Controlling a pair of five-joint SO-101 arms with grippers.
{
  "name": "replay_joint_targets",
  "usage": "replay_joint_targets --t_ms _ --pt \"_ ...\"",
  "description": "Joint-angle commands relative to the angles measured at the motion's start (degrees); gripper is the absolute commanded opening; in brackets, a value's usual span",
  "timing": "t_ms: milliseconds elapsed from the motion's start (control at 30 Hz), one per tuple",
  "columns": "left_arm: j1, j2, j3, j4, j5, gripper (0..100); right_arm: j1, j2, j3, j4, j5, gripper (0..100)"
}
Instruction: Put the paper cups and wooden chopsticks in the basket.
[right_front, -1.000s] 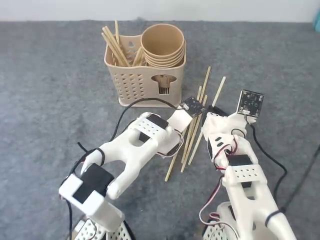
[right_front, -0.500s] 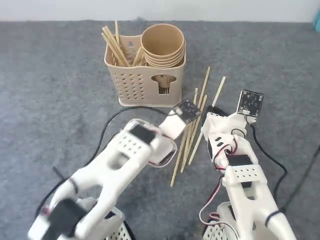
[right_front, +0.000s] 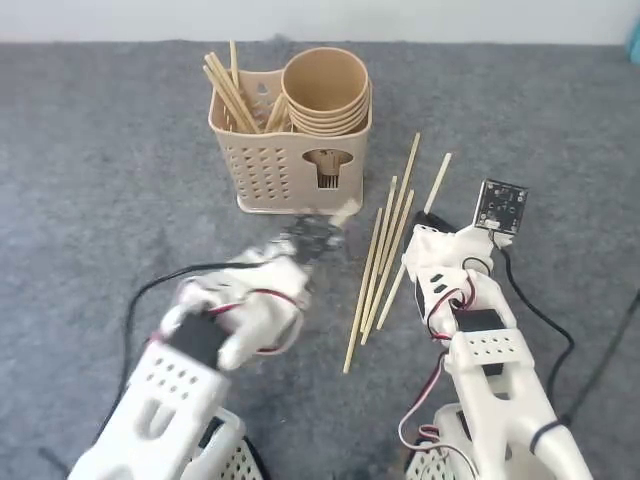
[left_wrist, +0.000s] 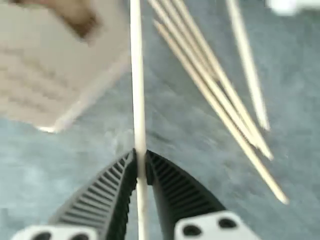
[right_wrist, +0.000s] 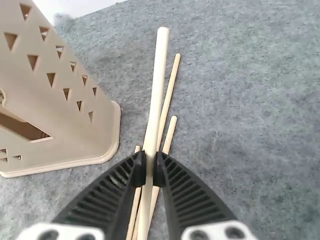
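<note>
The worktop (right_front: 90, 200) is showing a grey, carpet-like surface, with a pale wall (right_front: 320, 18) running along its far edge, beyond both grippers. The left gripper (left_wrist: 141, 156) is clamping one wooden chopstick (left_wrist: 136, 75), the basket (left_wrist: 50, 70) standing just ahead and loose chopsticks (left_wrist: 220, 100) lying beside it, while the right gripper (right_wrist: 149, 162) is pinching a second chopstick (right_wrist: 156, 90) near the basket's corner. Stacked paper cups (right_front: 325, 90) and more chopsticks (right_front: 235, 95) are standing inside the basket.
</note>
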Motion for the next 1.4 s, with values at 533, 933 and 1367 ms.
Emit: replay_joint_targets --t_ms 533,933,1367 --pt "-14.0 -43.7 14.6 -26.6 -0.4 1 -0.6 -0.6 0.4 -1.3 0.6 0.8" --pt "-13.5 -43.8 16.7 -61.1 -0.4 1 -0.6 -0.6 0.5 -1.3 0.6 0.8" --pt "-3.8 -43.7 24.2 -80.5 -0.4 1 -0.7 -0.6 0.8 -1.3 0.6 0.8"
